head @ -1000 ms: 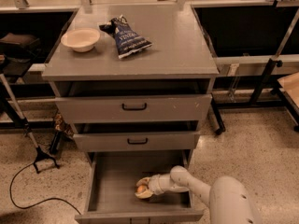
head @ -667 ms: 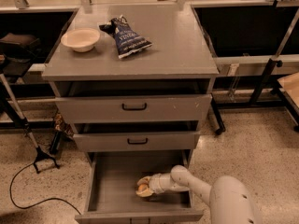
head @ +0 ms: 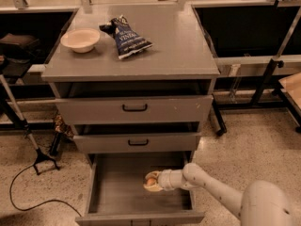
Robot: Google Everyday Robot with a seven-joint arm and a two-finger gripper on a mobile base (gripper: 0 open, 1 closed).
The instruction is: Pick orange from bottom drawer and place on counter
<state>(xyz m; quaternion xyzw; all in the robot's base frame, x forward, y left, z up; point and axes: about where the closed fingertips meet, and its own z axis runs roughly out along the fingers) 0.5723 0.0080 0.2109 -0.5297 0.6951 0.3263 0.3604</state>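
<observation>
I'm holding the gripper (head: 149, 182) low in the open bottom drawer (head: 117, 192), the arm reaching in from the right. The fingers look pinched onto the orange (head: 151, 181), one above and one below. I can't tell whether the fruit is clear of the drawer's grey floor. On the grey worktop (head: 183, 46) a beige bowl (head: 80, 39) and a dark snack bag (head: 128, 36) crowd the left, so the bare right side looks the easy landing. There's speckled floor (head: 254, 145) all around.

The arm (head: 214, 193) reached leftward from the lower right, placing the gripper (head: 150, 183) near the bottom drawer's (head: 141, 217) middle, fingers clamped on the orange (head: 151, 180).
</observation>
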